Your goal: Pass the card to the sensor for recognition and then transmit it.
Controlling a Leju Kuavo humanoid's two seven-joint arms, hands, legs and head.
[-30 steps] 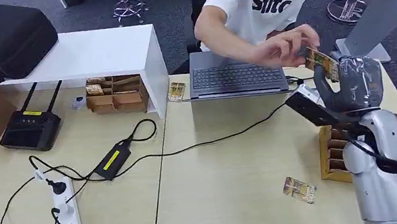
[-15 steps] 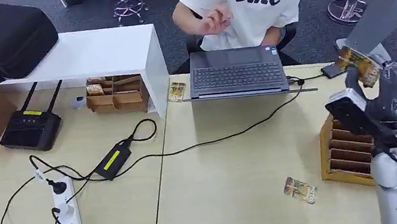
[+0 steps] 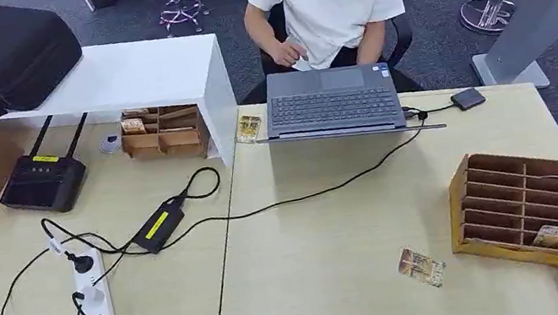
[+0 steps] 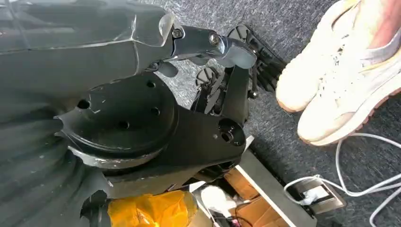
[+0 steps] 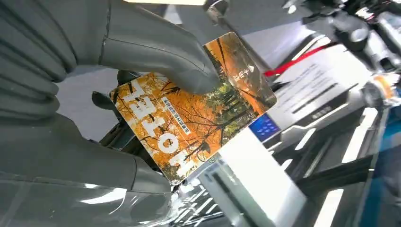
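Right wrist view, nearest: right hand [image 5: 94,109] pinching the card [image 5: 194,106], thick grey thumb [image 5: 156,54] pressed on the printed orange face, dark fingers behind the back. Card held flat-on to the lens, long axis running diagonally across the frame, far short edge projecting clear of the thumb, white and blue shapes past the long lower-right edge. Not clear whether card and shapes touch or merely overlap in sight.

Governing relation, as a judgement: sensor on the desk by the rack's near right corner, so the raised hand must still bring the card down and over to it; right hand is the carrying hand and the nearer one. Recognition step apparently still to come, transmission not yet done.

Left wrist view: left hand [image 4: 222,61] hanging low above carpet, dark fingers spread open with nothing between them; pale shoes of a person nearby.

Head view, near to far: spare card [image 3: 421,265] by the near edge of the desk [image 3: 331,234]; wooden slotted rack [image 3: 521,205] at the right edge; laptop [image 3: 333,104] at the far edge; a seated person beyond.
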